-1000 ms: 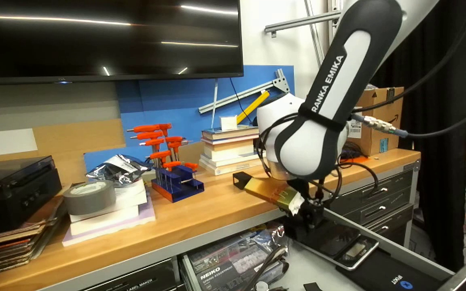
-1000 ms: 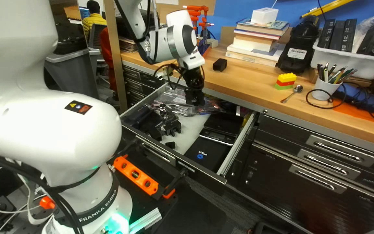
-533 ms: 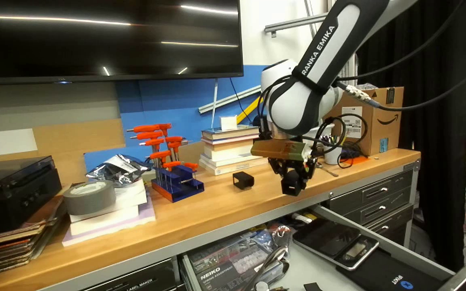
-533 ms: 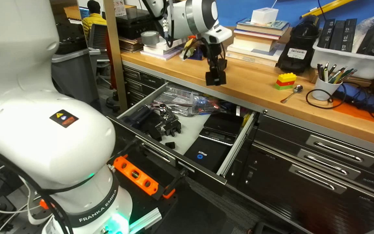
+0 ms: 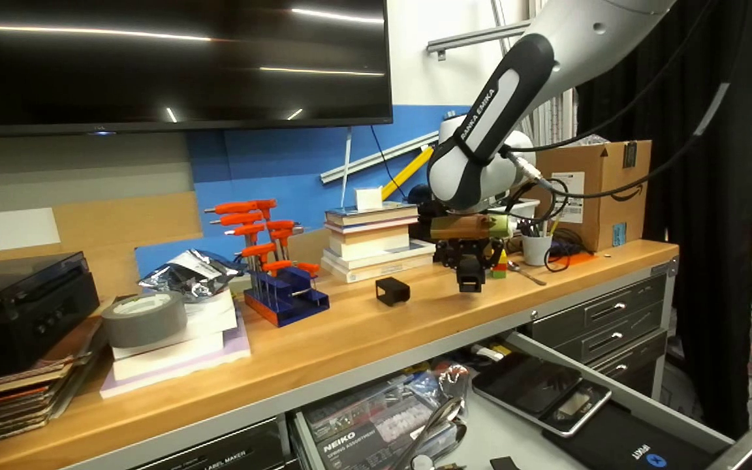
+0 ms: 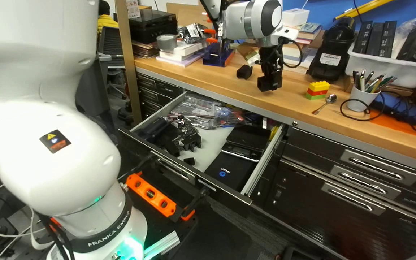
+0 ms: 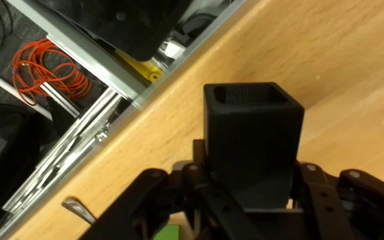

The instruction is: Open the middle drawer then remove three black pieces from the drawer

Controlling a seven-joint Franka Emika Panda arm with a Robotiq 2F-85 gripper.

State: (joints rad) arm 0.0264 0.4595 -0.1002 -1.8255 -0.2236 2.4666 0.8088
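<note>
- Black block point(image 7: 250, 143), matte, squared and hollow, its opening visible in the wrist view. Held above or on the wooden worktop point(image 5: 330, 352); contact with the wood cannot be told.
- Gripper point(image 7: 248, 161), black. Fingers clamped on opposite sides of that block, parted only by its width.
- Second black block point(image 5: 392, 291), of like form. Rests on the worktop in both exterior views, between the gripper and the hex key rack point(image 5: 288, 295), apart from both.
- Middle drawer point(image 6: 211, 150), grey metal, dark front, silver bar handle. Pulled out beneath the worktop, closed drawers to either side.
- Drawer contents: digital scale point(image 5: 575, 406); black iFixit case point(image 5: 611, 427), beside the scale; Neiko spring assortment point(image 5: 366, 440), boxed; dark hardware point(image 6: 187, 140), crowded, single pieces hard to tell apart.
- Books point(image 5: 373, 245), stacked on the worktop, small white box point(image 5: 369, 198) on top.
- Grey tape roll point(image 5: 144, 323), lying flat on a further pile of books.
- Toy bricks point(image 6: 317, 90), yellow, red and green, stacked; spoon point(image 6: 325, 104) just beside them.
- White cup point(image 6: 362, 99), upright, filled with pens.
</note>
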